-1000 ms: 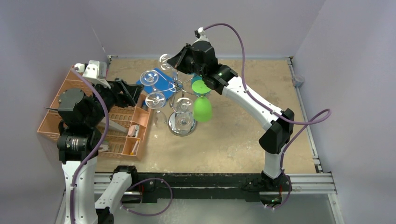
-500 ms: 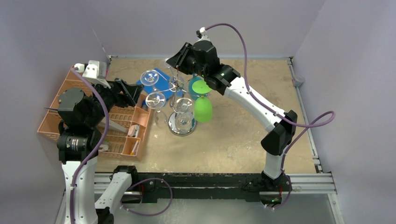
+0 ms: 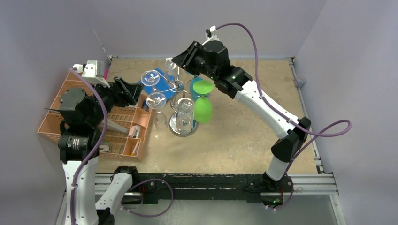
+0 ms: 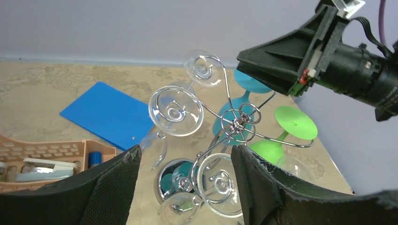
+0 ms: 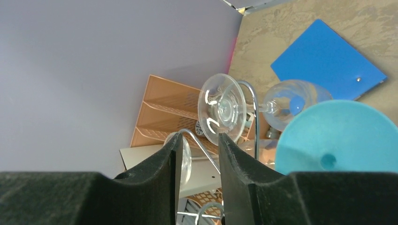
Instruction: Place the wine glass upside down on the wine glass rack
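The wine glass rack [image 3: 179, 87] is a chrome wire stand on a round shiny base [image 3: 183, 125]. A clear wine glass [image 3: 169, 63] hangs upside down from its back arm, foot up [image 4: 204, 67]. My right gripper [image 3: 179, 58] is just right of that glass, open, with nothing between its fingers [image 5: 197, 149]. In the right wrist view a clear foot [image 5: 222, 108] on a wire arm lies just past the fingertips. Other clear glasses [image 3: 151, 78] [image 3: 156, 100] [image 3: 184, 107] hang on other arms. My left gripper [image 3: 126, 90] stands open and empty left of the rack [image 4: 237, 123].
A green glass [image 3: 203, 104] and a teal glass [image 3: 195, 83] hang on the rack's right side. A blue sheet [image 3: 149, 86] lies behind the rack on the left. An orange basket [image 3: 123, 123] of small items sits by the left wall.
The right gripper has opened and drawn back to the right, away from the clear glass. The glass stays hanging on the back arm. The left arm has not moved.
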### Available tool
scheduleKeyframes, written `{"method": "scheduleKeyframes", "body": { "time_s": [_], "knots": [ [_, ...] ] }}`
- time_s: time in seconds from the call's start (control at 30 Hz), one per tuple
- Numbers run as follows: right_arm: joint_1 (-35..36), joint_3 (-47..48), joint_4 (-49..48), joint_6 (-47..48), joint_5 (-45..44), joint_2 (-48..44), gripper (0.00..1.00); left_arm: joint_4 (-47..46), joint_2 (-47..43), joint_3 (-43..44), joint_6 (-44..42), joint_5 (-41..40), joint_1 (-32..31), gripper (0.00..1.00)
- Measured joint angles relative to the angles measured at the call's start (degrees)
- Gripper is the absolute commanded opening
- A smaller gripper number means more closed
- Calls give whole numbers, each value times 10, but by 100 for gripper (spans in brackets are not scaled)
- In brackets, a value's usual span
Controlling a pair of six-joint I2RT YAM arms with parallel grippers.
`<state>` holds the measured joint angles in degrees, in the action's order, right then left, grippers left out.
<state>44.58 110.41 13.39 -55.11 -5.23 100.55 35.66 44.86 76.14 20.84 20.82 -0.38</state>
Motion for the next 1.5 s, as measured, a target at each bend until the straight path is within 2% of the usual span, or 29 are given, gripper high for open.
{"method": "scheduleKeyframes", "body": {
  "time_s": [0.17, 0.23, 0.43, 0.7, 0.93, 1.13, 1.33, 1.5],
  "knots": [
    [0, -54, -10, 5, -11, -37, 41, 43, 24, 34, 14, -22, 0, 70],
    [0, -80, -11, 16, -13, -60, 41, 61, 35, 48, 13, -29, 0, 75],
    [0, -169, -10, 111, -13, -168, 53, 112, 37, 66, 10, -48, 0, 78],
    [0, -266, 90, 295, -50, -363, 75, 152, 5, 100, -2, -69, 0, 78],
    [0, -317, 198, 412, -154, -487, 99, 183, -35, 125, -20, -97, 0, 78],
    [0, -350, 218, 477, -234, -576, 99, 188, -78, 118, -35, -146, 0, 82],
    [0, -351, 219, 511, -282, -604, 99, 183, -124, 92, -41, -186, 0, 83],
    [0, -367, 218, 521, -304, -620, 99, 180, -129, 86, -44, -205, 0, 84]
  ]
}}
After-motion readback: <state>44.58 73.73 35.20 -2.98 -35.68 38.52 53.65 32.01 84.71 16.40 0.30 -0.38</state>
